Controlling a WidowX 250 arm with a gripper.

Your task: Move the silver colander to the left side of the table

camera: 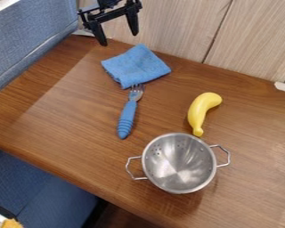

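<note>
"Where was the pincer point(119, 39)?"

"Up past the blue cloth point(135, 65), on its far side and a little to the left in the view. There was one, and its two fingers point(133, 23) stood wide apart, so it was released."

"And close by the cloth?"

"One fork point(128, 115), with a ribbed blue handle. Its metal tines lay right at the cloth's near edge, and the handle ran away toward the front."

"Any fruit?"

"One yellow banana point(197, 111), curved, nearer the camera than the cloth and off to its right."

"What about the silver colander point(179, 167)?"

"Just the one, well in front of the cloth and somewhat to its right. It sat upright, bowl open to the top, with two wire handles and small holes in its wall."

"All on one surface?"

"Yes, cloth, fork, banana and colander, one of each, lay on the brown wooden table point(73, 120). Behind the cloth rose a pale wood-grain wall point(168, 26), and well to its left was a blue padded backrest point(26, 40)."
</note>
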